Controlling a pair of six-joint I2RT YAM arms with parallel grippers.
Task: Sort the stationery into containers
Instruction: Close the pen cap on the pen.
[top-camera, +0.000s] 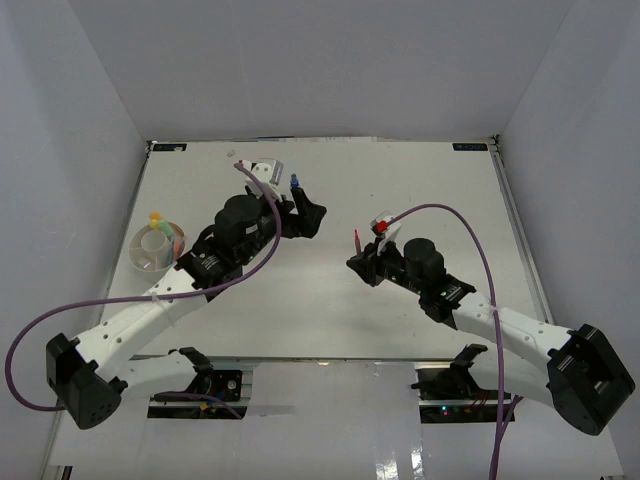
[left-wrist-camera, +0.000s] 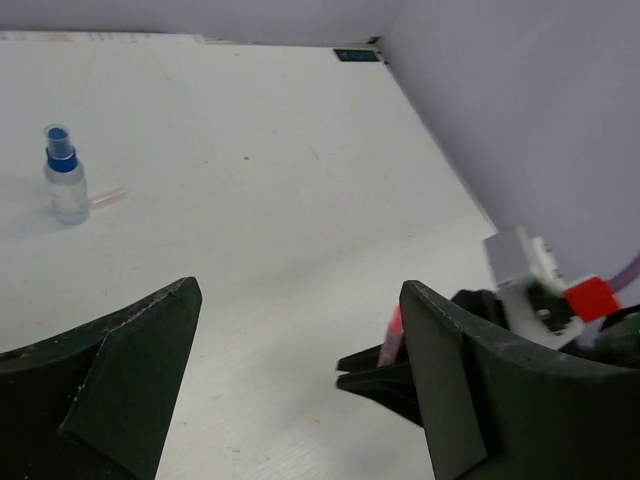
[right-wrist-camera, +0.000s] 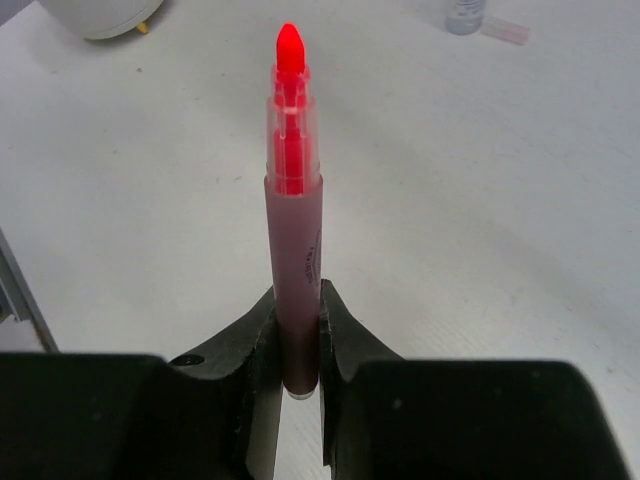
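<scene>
One item in hand: red marker (right-wrist-camera: 293, 200), pinched low on its barrel by the right end effector (right-wrist-camera: 295, 315), tip up, over the middle of the worktop (top-camera: 330, 320).
Doing it well: carry it level to the white divided dish (top-camera: 141, 258) by the left edge, then lower it into a compartment before letting go.
Left end effector (left-wrist-camera: 300, 340): wide, empty.
In the way: the left arm (top-camera: 170, 300) probably crosses that route; the blue-capped bottle (left-wrist-camera: 65, 185) stands apart, near the far edge.
</scene>
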